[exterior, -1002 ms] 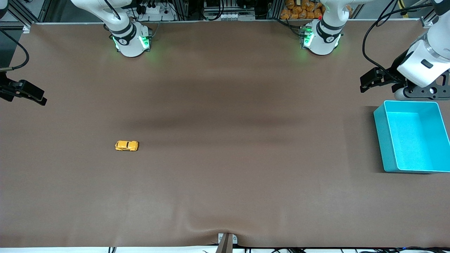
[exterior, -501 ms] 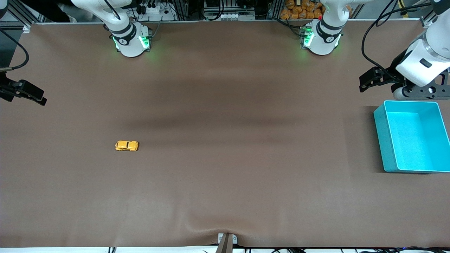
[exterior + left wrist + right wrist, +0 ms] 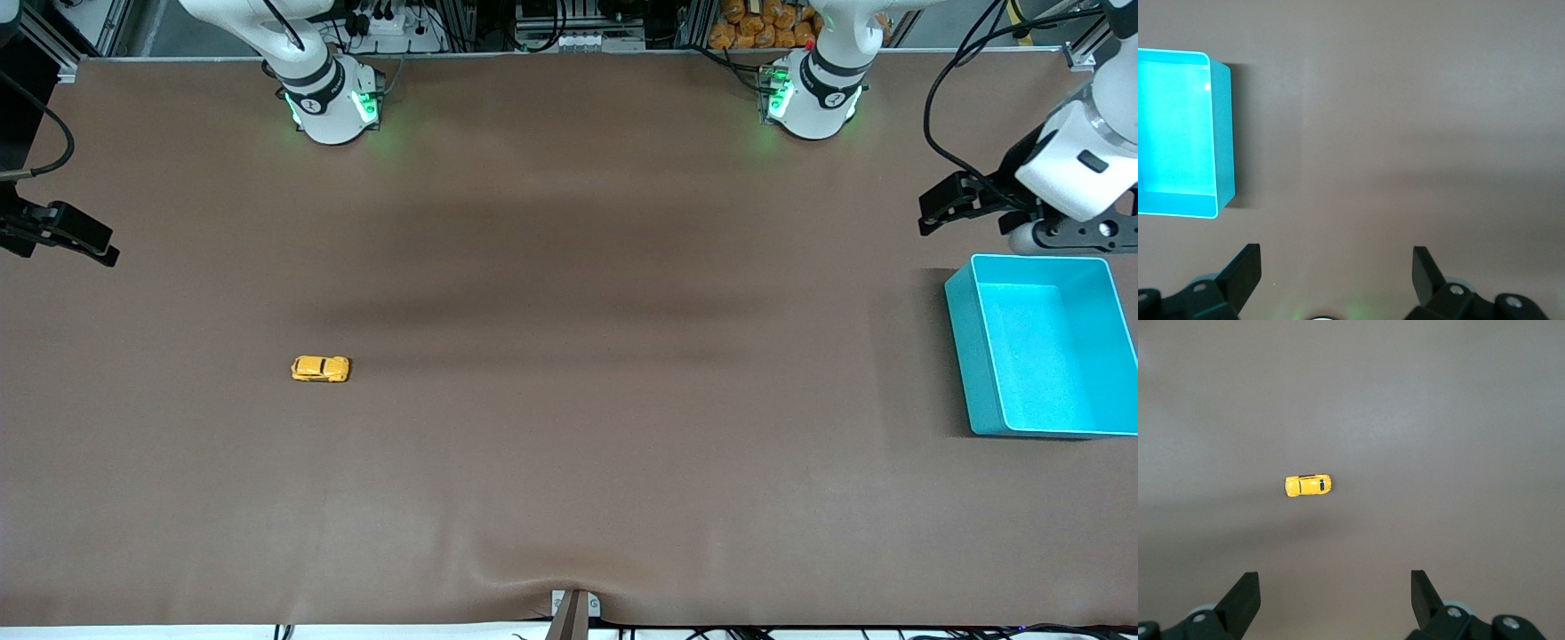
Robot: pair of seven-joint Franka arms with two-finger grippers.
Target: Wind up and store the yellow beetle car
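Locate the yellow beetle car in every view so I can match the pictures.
Front view: yellow beetle car on the brown mat, toward the right arm's end.
Left wrist view: not in it.
Right wrist view: the car lies on the bare mat, mid-picture.
Shared landmark: the brown mat.

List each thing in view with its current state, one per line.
yellow beetle car: upright on its wheels on the table, untouched, toward the right arm's end.
teal bin: open-topped, empty, upright at the left arm's end.
left claw: open, empty, up above the table beside the bin.
right claw: open, empty, up above the table at the right arm's end, waiting.
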